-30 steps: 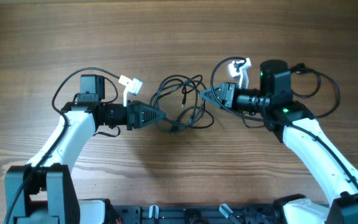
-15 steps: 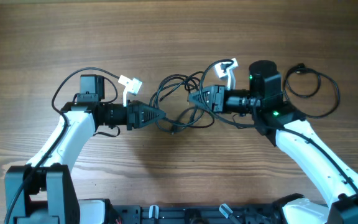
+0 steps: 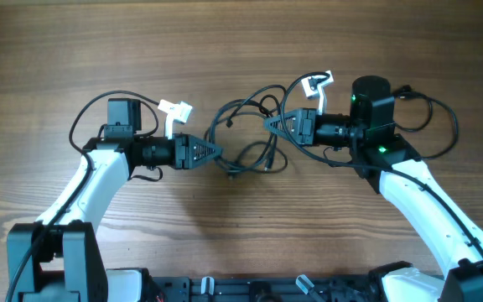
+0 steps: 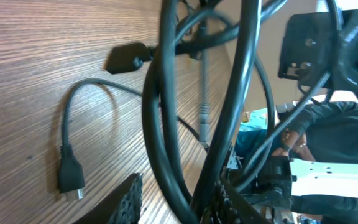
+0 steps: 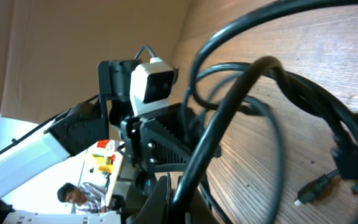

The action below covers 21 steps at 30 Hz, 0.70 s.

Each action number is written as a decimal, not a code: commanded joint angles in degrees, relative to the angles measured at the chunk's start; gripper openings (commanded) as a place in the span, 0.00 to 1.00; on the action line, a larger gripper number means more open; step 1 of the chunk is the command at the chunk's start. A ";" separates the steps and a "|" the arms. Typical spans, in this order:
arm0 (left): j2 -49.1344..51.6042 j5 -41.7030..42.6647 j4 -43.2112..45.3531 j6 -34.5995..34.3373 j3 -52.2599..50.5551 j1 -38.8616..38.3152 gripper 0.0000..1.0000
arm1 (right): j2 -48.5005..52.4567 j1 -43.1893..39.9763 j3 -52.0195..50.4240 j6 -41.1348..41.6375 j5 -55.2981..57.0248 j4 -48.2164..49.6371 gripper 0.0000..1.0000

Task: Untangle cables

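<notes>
- The cables (image 3: 250,151) are seen as a loose tangle of thin black loops hanging mostly above the table (image 3: 241,50), directly between the two end effectors.
- The left end effector (image 3: 215,153) is held partly open, with its tip at the near left edge of the tangle.
- In the left wrist view, two strands are seen running up through the gap between its fingers (image 4: 122,202). Whether either finger is touched by them cannot be told.
- A small plug end (image 4: 69,177) on a short curved strand lies flat on the table, just to one side of that end effector's fingers.
- The right end effector (image 3: 268,124) is closed on one strand at the upper right edge of the tangle.
- In the right wrist view, that strand is seen rising in a curve from between its fingers.
- The two end effectors are pointed at each other, near but apart.
</notes>
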 commanded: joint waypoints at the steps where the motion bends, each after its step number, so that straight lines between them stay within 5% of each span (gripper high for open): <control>1: -0.42 -2.03 0.20 -1.75 -0.11 0.00 0.39 | 0.31 -0.13 0.02 -0.04 -2.93 0.15 0.04; 8: -0.42 -2.03 0.20 -1.75 -0.11 0.00 0.32 | 0.31 -0.13 0.02 -0.04 -2.47 0.15 0.04; 9: -0.42 -2.03 0.22 -1.75 -0.11 0.00 0.42 | 0.31 -0.13 0.02 -0.33 -2.47 0.15 0.04; 10: -0.42 -2.03 0.24 -1.75 -0.11 0.00 0.73 | 0.31 -0.13 0.02 -0.31 -2.47 0.11 0.04; 11: -0.42 -2.03 0.24 -1.75 -0.11 0.00 0.77 | 0.31 -0.13 0.02 -0.35 -2.47 -0.04 0.04; 17: -0.42 -2.03 1.07 -2.60 -0.11 -0.02 0.79 | 0.31 0.72 0.02 -0.48 -2.49 -4.42 0.04; 21: -0.42 -2.03 1.07 -2.60 -0.11 0.00 0.71 | 0.31 4.11 0.02 -1.95 -2.40 -5.44 0.04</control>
